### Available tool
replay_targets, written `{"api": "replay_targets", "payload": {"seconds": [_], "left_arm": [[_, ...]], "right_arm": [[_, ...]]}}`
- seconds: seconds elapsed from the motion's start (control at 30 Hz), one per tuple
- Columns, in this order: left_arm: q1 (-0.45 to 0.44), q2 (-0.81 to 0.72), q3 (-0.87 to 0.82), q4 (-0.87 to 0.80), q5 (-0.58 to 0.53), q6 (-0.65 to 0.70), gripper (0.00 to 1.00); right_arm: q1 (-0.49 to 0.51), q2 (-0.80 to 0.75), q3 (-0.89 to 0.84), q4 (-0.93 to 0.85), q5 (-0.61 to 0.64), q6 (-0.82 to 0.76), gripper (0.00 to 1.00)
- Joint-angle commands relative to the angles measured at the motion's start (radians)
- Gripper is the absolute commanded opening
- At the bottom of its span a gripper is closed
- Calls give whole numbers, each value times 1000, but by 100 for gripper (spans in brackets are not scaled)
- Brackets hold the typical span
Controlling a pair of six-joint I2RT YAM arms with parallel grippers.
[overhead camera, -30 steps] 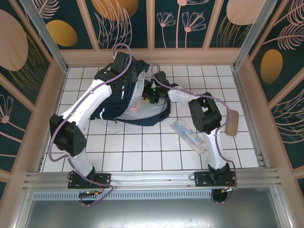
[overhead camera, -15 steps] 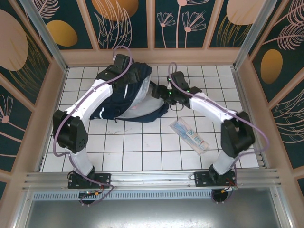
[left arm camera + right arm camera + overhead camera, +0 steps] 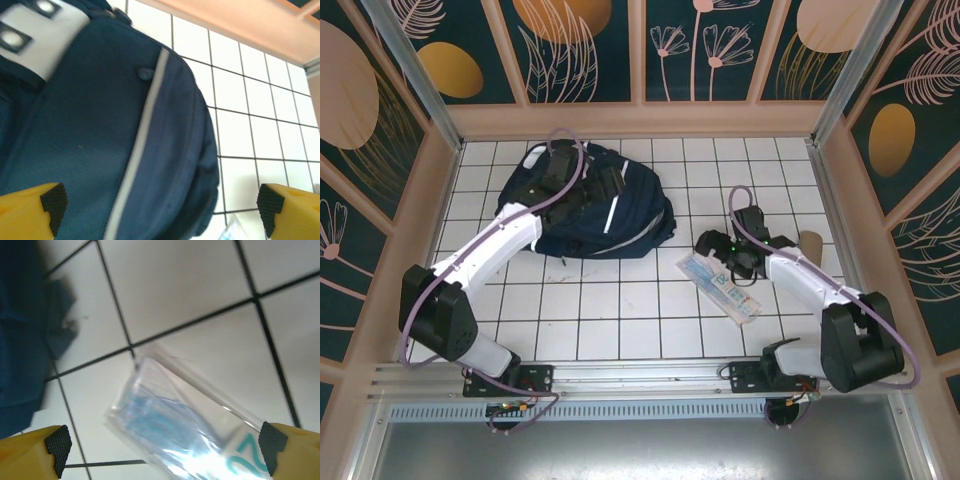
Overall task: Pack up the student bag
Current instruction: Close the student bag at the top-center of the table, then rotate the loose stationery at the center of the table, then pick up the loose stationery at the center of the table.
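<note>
**Hard to make out**
- Left gripper [image 3: 160,212]: from above, its black body is lost against the navy bag [image 3: 585,205]. From the left wrist, yellow-and-black fingertips [image 3: 37,210] sit at the lower corners. They are spread wide with nothing held. I cannot tell whether they touch the fabric.
- Grey patch [image 3: 37,25] on the bag: blurred, at the top left of the left wrist view. The white stripe [image 3: 142,145] beside it is sharp.
- Tan roll [image 3: 810,245]: at the worktop's [image 3: 620,310] right edge, partly behind the right arm. I cannot tell what it is.
- Packet [image 3: 720,283]: clear plastic with blue print that cannot be read. It is cut off at the bottom of the right wrist view.

**Bag**
- Lies flat at the far left of the worktop, near the far edge.
- The packet is apart from it, right of the middle.

**Left arm**
- Elbow is out toward the near-left corner.
- Forearm reaches toward the far edge, with the wrist over the bag.

**Right arm**
- Elbow is folded low at the near-right corner.
- Forearm reaches in toward the middle.
- Right gripper [image 3: 162,452] is over the packet's far end, jaws wide and empty. The bag's edge is blurred at the left of the right wrist view.
</note>
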Motion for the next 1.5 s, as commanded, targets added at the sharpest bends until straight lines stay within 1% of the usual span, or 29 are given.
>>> {"api": "replay_targets", "payload": {"seconds": [0.0,0.2,0.3,0.37,0.43,0.53,0.63,0.77,0.83,0.93,1.03,1.1,1.13,1.23,1.27,1.33,1.37,1.47], "left_arm": [[-63,-23,-62,45,6,-82,98],[-118,-84,-219,126,24,-179,98],[-151,-110,-277,151,23,-216,98],[-173,-121,-321,166,25,-240,97],[-194,-127,-358,185,27,-264,95],[-220,-129,-400,214,34,-299,90],[-252,-124,-430,246,46,-329,87],[-285,-97,-449,271,61,-352,84],[-299,-85,-459,289,67,-361,83],[-309,-67,-486,355,104,-371,73],[-319,-32,-505,421,142,-370,59],[-327,-4,-510,460,164,-365,53],[-331,9,-510,472,166,-364,53],[-346,59,-503,511,188,-355,40],[-352,78,-500,523,195,-352,37],[-367,113,-483,531,201,-344,29],[-375,131,-471,530,203,-336,26],[-392,178,-436,526,210,-320,24]], "right_arm": [[-24,-43,-67,-9,7,5,99],[-26,-72,-176,3,-20,51,99],[-18,-98,-240,49,-103,85,99],[13,-124,-275,95,-155,130,99],[71,-143,-289,150,-192,191,99],[160,-136,-279,221,-221,273,99],[221,-116,-230,237,-223,304,99],[249,-114,-158,188,-225,278,99],[248,-123,-126,128,-187,251,99],[243,-135,-114,85,-134,215,99],[234,-129,-134,84,-114,199,97],[233,-129,-147,86,-88,193,95],[233,-130,-152,86,-72,191,94],[233,-126,-167,95,-40,186,91],[204,-123,-172,101,-37,182,91],[194,-111,-176,107,-30,174,86],[189,-104,-178,111,-30,168,84],[175,-78,-185,124,-29,155,82]]}}
